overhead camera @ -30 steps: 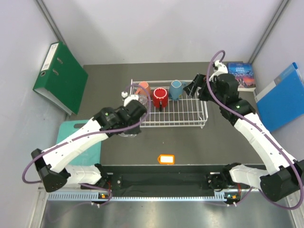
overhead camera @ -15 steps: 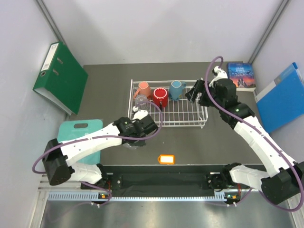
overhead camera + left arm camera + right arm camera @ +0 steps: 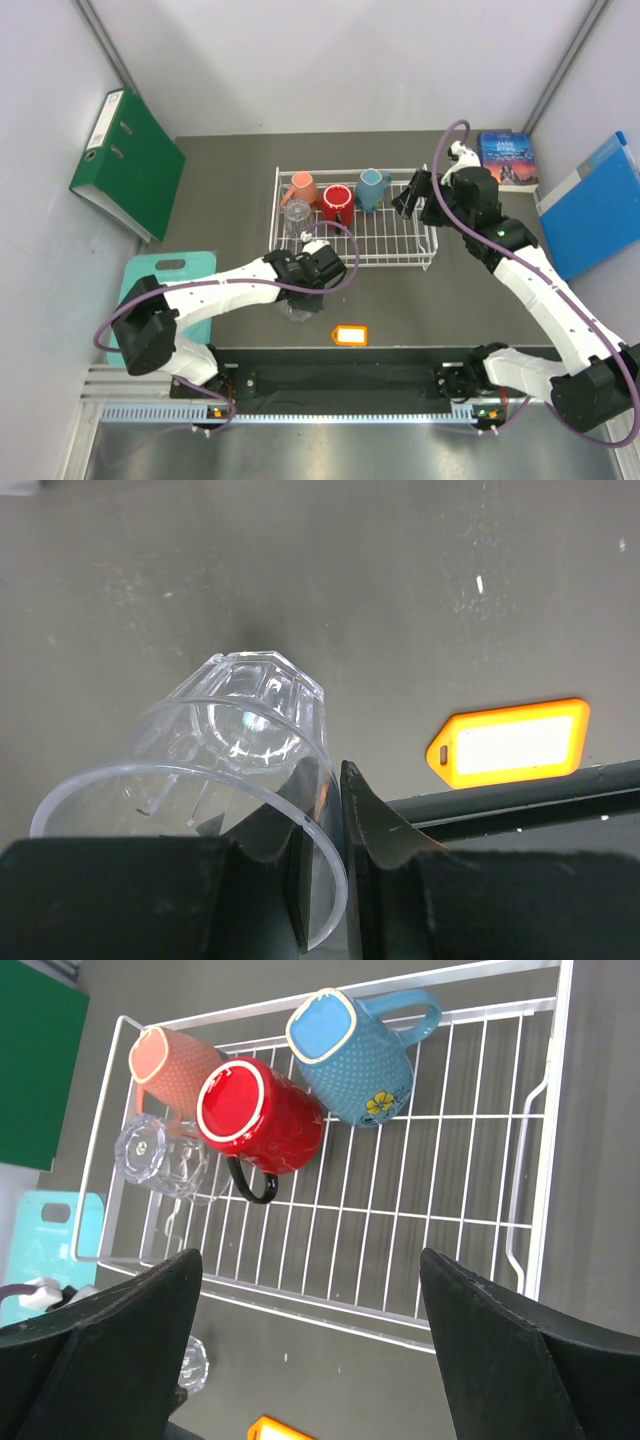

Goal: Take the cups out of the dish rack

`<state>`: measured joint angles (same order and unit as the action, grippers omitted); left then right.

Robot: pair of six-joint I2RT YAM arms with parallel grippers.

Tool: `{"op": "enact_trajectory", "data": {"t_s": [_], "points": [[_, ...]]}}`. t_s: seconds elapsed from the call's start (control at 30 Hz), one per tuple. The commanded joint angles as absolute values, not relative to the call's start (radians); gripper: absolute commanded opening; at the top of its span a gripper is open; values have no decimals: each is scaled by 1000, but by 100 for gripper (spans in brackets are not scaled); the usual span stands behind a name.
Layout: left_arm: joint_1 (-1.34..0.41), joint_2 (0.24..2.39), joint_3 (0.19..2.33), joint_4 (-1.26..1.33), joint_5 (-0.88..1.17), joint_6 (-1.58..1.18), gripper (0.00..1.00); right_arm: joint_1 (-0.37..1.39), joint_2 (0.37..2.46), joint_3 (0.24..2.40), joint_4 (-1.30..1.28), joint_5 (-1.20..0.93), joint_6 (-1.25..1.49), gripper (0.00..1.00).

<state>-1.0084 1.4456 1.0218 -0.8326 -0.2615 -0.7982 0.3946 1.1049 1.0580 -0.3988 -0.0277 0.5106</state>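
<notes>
— Carrying what, that left claw (image 3: 320, 810)?
— A glass (image 3: 240, 730), pinched by its rim, now off the rack (image 3: 450, 1200), down at the table (image 3: 420, 570) by the tag (image 3: 508, 743).
— Farther back?
— Rack still holds three mugs (image 3: 262, 1115), a second glass (image 3: 160, 1155); right claw (image 3: 310, 1260) wide above.

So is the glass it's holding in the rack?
Out. The glass is over the table beside the orange tag, not the rack.

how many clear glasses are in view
2. The first glass sits at the left end of the dish rack, beside the salmon mug. The second glass is off the rack, near the orange tag, pinched by the left gripper.
</notes>
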Motion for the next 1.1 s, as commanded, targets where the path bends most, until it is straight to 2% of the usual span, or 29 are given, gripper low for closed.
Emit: {"op": "enact_trajectory", "data": {"t_s": [0.0,0.17,0.2,0.3,0.5,0.53,0.7,0.77,0.93,1.03,1.07], "points": [[-1000,1466,1017,-769,-229,-788,0,394,1085,1058,-399,-20,485,89],[-1000,1485,1023,-772,-221,-802,0,394,1085,1049,-399,-21,480,89],[-1002,1492,1028,-773,-218,-804,6,394,1085,1048,-399,-23,479,89],[-1002,1494,1035,-781,-221,-808,15,394,1086,1048,-397,-26,474,89],[-1003,1488,1046,-798,-232,-815,28,394,1078,1040,-397,-29,472,89],[-1005,1486,1048,-799,-235,-818,36,394,1075,1040,-396,-26,471,89],[-1008,1460,1061,-818,-271,-824,62,394,1069,1039,-394,-29,469,89],[-1011,1451,1084,-828,-288,-825,66,394,1066,1042,-394,-29,468,89],[-1026,1405,1202,-899,-391,-805,69,394,1065,1052,-394,-29,460,89],[-1028,1356,1301,-923,-470,-799,82,396,1069,1052,-391,-34,456,89],[-1029,1314,1324,-919,-491,-801,88,399,1075,1052,-385,-37,451,89]]}}
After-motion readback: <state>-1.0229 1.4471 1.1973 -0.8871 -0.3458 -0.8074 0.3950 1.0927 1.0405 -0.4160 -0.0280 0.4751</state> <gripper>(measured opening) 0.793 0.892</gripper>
